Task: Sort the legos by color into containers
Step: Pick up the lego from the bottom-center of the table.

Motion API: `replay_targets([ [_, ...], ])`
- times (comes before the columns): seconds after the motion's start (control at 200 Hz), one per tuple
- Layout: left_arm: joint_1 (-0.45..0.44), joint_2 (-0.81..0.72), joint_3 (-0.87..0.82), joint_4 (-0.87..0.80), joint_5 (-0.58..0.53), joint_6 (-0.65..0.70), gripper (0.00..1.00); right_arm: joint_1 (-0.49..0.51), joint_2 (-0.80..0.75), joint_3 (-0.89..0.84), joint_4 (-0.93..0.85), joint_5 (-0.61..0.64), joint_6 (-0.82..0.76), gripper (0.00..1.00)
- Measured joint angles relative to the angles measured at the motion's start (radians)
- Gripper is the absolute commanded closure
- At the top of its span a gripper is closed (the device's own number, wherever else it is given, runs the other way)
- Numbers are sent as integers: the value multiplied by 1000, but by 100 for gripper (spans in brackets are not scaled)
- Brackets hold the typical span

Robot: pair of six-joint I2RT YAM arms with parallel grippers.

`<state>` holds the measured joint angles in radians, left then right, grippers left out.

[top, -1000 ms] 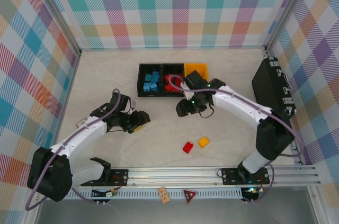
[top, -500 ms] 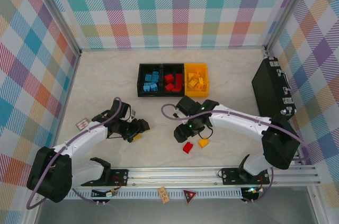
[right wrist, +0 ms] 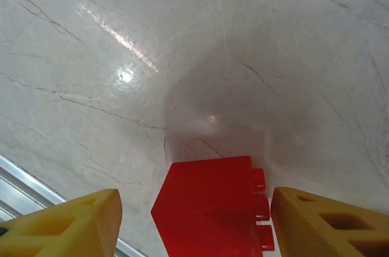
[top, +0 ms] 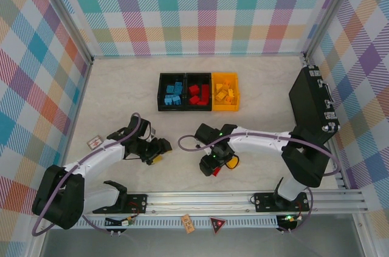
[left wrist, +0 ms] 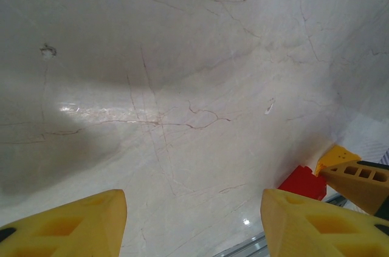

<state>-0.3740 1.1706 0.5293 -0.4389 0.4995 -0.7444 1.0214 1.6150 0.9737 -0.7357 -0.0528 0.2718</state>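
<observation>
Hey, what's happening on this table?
Two robot arms are sorting small plastic toy bricks by colour. The right hand is open, straddling a red studded plastic brick on the table, not yet gripping it. The left hand hangs open and empty nearby. Three small open plastic bins at the back already hold blue, red and yellow bricks.

Pale marbled surface (top: 121, 93) inside checked walls (top: 194, 8).
A black case (top: 313, 102) sits at 3 o'clock, a small card (top: 95, 142) at 8 o'clock, a metal rail (top: 200, 199) at 6.

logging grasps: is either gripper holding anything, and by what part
Nothing held: right gripper open around the small red studded plastic brick; left gripper open too.
</observation>
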Motion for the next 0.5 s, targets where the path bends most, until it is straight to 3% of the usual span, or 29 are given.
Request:
replay_targets([
  [0.15,0,14,0,5,-2,0,40,1,24,0,2,15,2,47],
  [0.355,0,17,0,6,-3,0,40,3,33,0,2,25,1,46],
  [0.435,0,26,0,7,-3,0,40,4,36,0,2,28,2,58],
  [0.5,0,31,0,11,-3,0,40,4,34,2,2,32,0,60],
])
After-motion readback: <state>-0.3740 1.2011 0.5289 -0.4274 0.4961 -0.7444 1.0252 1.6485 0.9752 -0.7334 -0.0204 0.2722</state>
